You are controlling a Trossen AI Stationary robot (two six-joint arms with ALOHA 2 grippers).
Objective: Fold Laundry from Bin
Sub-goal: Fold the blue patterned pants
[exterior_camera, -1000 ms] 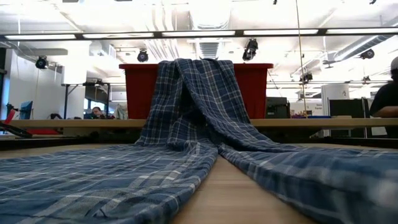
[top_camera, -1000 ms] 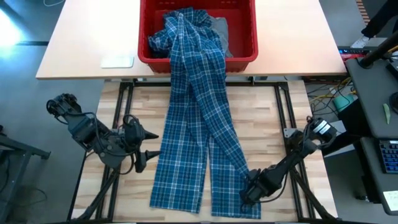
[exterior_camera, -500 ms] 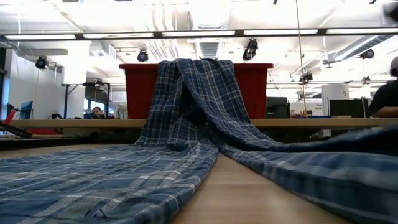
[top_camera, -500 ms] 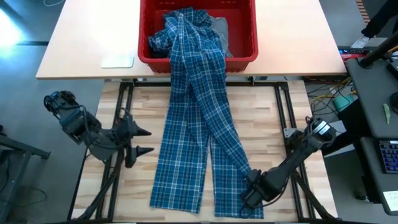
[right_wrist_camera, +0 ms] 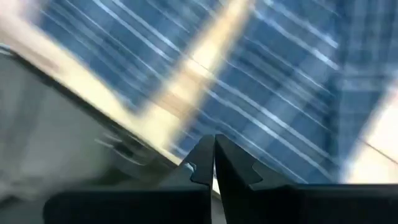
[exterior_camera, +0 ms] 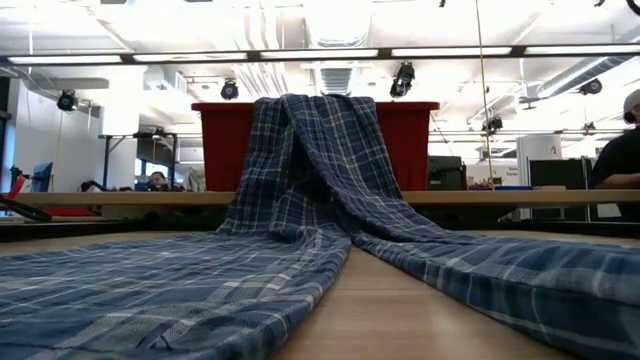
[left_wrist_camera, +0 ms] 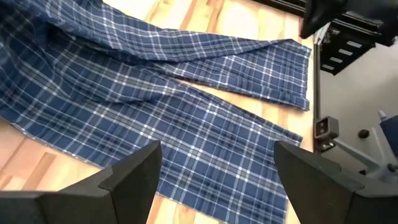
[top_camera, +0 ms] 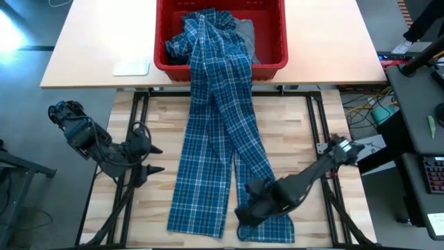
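Observation:
The laundry in view is a blue-and-white plaid garment (top_camera: 215, 139). Its upper part is bunched in the red bin (top_camera: 274, 66) and hangs over the bin's near rim. Two long parts lie flat on the wooden table toward the near edge. A light grey garment (top_camera: 246, 35) lies in the bin behind it. My right gripper (top_camera: 248, 210) hovers shut above the right-hand part near its lower end; in the right wrist view its fingertips (right_wrist_camera: 214, 158) meet with nothing between them. My left gripper (top_camera: 149, 160) stands open at the table's left, beside the garment.
The bin stands on a lighter table (top_camera: 90, 62) behind the wooden one, beside a flat white item (top_camera: 130, 68). Black frame rails (top_camera: 316, 118) run along the wooden table's sides. A person (exterior_camera: 615, 160) shows at the far right of the room.
My right gripper has shut, risen from the garment's lower right edge and swung toward the table's left, over the right-hand part. That part's near end rose briefly and lies flat again. My left gripper has drawn back a little toward the table's left edge.

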